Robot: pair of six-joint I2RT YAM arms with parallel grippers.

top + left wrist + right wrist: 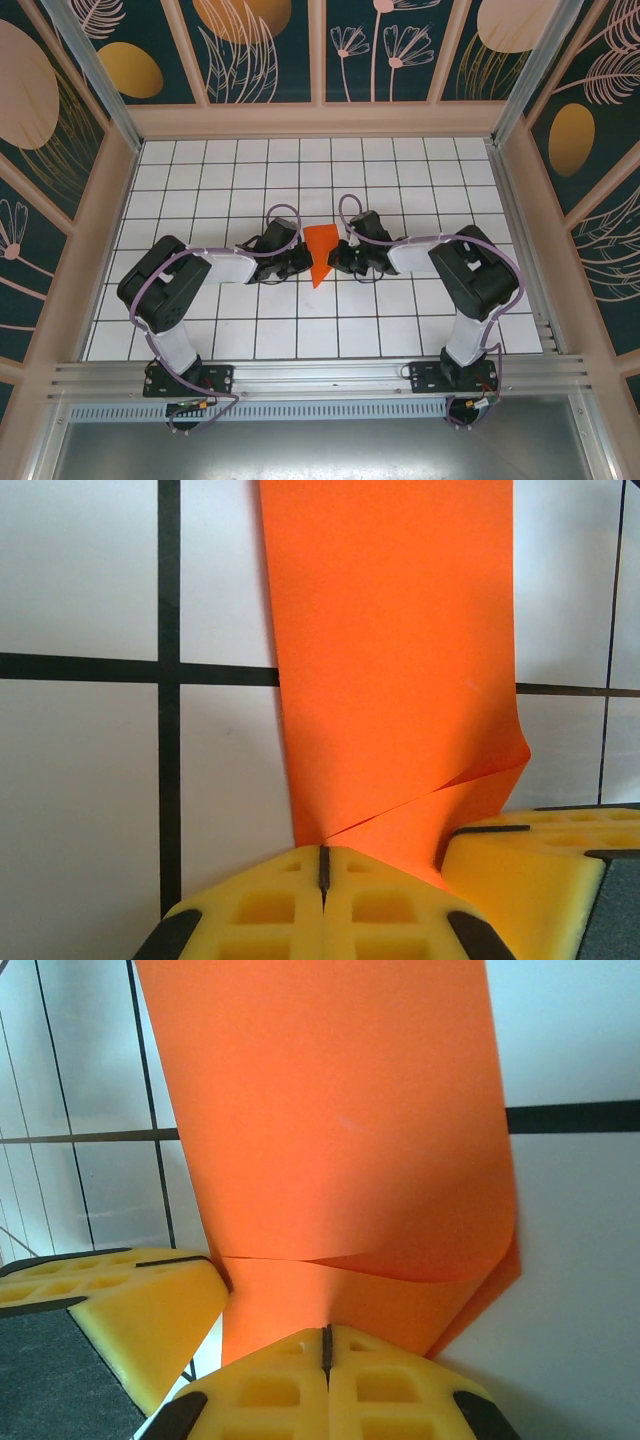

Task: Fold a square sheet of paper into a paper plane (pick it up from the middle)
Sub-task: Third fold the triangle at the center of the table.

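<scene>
L claw [322, 865], R claw [326, 1345] pinch paper [400, 660] over grid table [400, 320]; floral walls [250, 40].

The top external camera sits above and behind the arm bases, looking down and forward from far enough to take in the whole tiled worktop [200, 330], with the orange paper sheet [320, 252] at mid-frame. Each wrist camera rides just behind its own hand, very near the sheet: the left hand [322, 858] faces the sheet from its left, the right hand [326, 1335] from its right. All three views share the sheet and surrounding tiles.
</scene>
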